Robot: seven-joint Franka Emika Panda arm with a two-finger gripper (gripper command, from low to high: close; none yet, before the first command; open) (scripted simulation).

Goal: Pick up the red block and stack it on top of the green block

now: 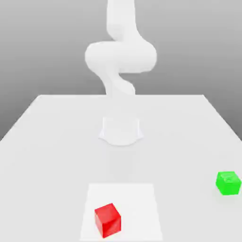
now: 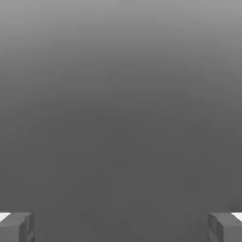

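Observation:
A glossy red block (image 1: pixel 108 220) rests on the white table (image 1: pixel 52 142), near its front edge and slightly to the exterior view's left of centre. The green block (image 1: pixel 229 183) sits apart from it, far toward the exterior view's right. Both cubes stand free, touching nothing but the table. In the hand view my gripper (image 2: pixel 121 227) is open: two grey fingertips (image 2: pixel 16 227) stand far apart with nothing between them, against a plain grey background. The white arm (image 1: pixel 120 56) rises from the back of the table and leaves the exterior view at the top.
The arm's round base (image 1: pixel 121 131) stands in the middle of the table. A slightly brighter square patch (image 1: pixel 142 208) marks the tabletop under the red block. The table's edges run along both sides and the back.

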